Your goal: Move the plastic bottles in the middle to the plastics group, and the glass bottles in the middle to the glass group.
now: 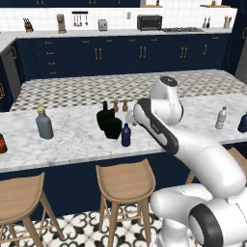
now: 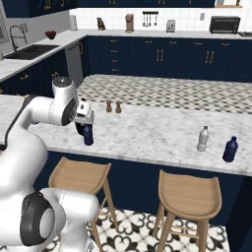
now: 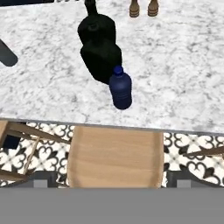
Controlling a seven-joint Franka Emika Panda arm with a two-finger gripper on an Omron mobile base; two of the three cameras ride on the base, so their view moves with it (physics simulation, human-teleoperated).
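Hand view looks down on the marble worktop point(image 3: 183, 70), where the navy plastic bottle point(image 3: 120, 87) stands upright close to the front edge, just at 5 o'clock of the nearer of the two black glass bottles point(image 3: 99, 54); the two look to be touching or nearly so. Two brown shakers point(image 3: 143, 8) stand beyond, toward 1 o'clock of the glass pair. A wooden stool point(image 3: 114, 155) sits below the worktop edge.

From the left base view the gripper point(image 1: 131, 117) hovers just at 12 o'clock of the navy bottle, above and slightly in front of it; whether its fingers are spread or pressed together I cannot tell, since the wrist hides them. The glass group, a tall grey bottle with a tan cap point(image 1: 44, 124) and a reddish-brown bottle point(image 1: 2, 143), stands far out at 9 o'clock. The plastics group, a silver-grey bottle point(image 1: 221, 117) and a dark blue bottle point(image 1: 243, 122), stands at 3 o'clock.

The step in hand seems to be the reach for the navy bottle, with nothing sorted yet. To do it well, I would descend straight over the cap and close on the body from the sides away from the black bottle, so a finger does not wedge between them or knock the glass. Lift it clear before swinging toward 3 o'clock, since the bottle stands so near the worktop edge.
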